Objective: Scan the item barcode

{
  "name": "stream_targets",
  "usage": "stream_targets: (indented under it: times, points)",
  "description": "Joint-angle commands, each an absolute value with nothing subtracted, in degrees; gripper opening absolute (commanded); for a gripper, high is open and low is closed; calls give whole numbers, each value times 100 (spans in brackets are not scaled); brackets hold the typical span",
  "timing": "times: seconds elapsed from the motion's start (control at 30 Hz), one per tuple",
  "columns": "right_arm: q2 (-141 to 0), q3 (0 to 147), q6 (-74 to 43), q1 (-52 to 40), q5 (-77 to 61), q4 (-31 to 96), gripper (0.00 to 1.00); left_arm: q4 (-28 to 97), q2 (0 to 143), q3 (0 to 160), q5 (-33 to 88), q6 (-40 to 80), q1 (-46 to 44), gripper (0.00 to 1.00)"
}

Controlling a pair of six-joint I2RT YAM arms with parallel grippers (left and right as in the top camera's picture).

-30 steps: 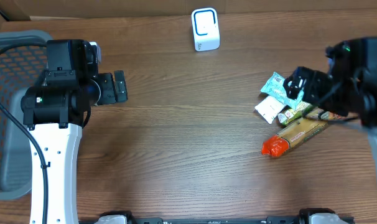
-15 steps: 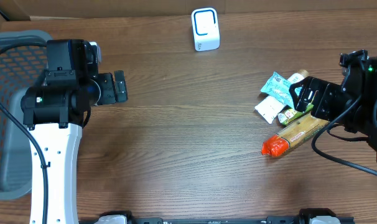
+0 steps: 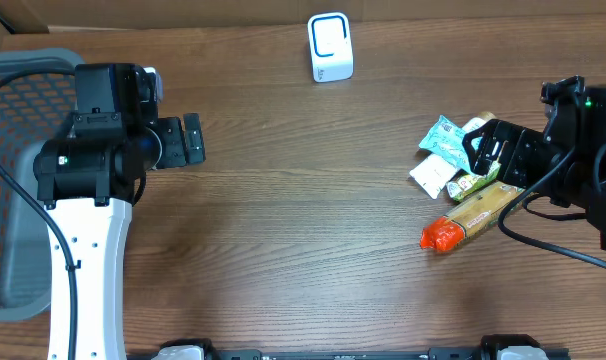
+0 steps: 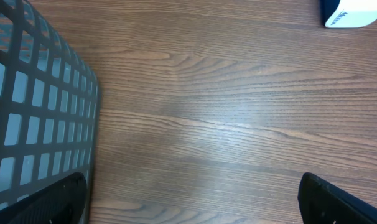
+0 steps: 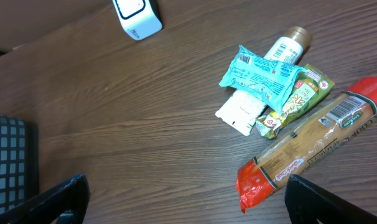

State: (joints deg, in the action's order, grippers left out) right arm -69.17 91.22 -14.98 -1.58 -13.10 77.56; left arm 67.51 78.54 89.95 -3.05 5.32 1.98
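A pile of items lies at the table's right: a long pasta packet (image 3: pixel 473 217) with red ends, a teal packet (image 3: pixel 445 138), a green snack bar (image 3: pixel 471 184), a white sachet (image 3: pixel 431 176) and a small bottle (image 5: pixel 287 45). Barcodes show on the pasta packet (image 5: pixel 345 115) and on the teal packet (image 5: pixel 243 59). A white and blue scanner (image 3: pixel 330 47) stands at the far middle. My right gripper (image 3: pixel 486 152) hovers open over the pile's right side, holding nothing. Far to the left, my left gripper (image 3: pixel 193 140) is open over bare wood.
A grey mesh basket (image 3: pixel 8 180) stands at the left edge, under the left arm, and its wall (image 4: pixel 33 112) fills the left of the left wrist view. A cardboard wall runs along the table's far edge.
The right arm has shifted right and toward the near edge, with its gripper now over the pile's right side. The left arm and the items have not moved.
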Motion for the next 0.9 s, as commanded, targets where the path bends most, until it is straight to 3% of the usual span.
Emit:
stream_targets:
  times: [0.0,0.23,0.37,0.7,0.87]
  points:
    - [-6805,9260,-1455,-193,-1337,7730,100,6729,7863,9089,-340,381,185,100]
    - [-6316,9122,-1452,-303,-1310,7690,100,6729,7863,9089,-338,381,185,100]
    - [-5883,8637,-1452,-475,-967,7030,100,6729,7863,9089,-338,381,185,100]
    - [-4169,5865,-1452,-718,-965,3068,100,6729,7863,9089,-338,381,185,100]
    - [-3428,4751,-1457,-788,-969,1900,100,6729,7863,9089,-338,381,185,99]
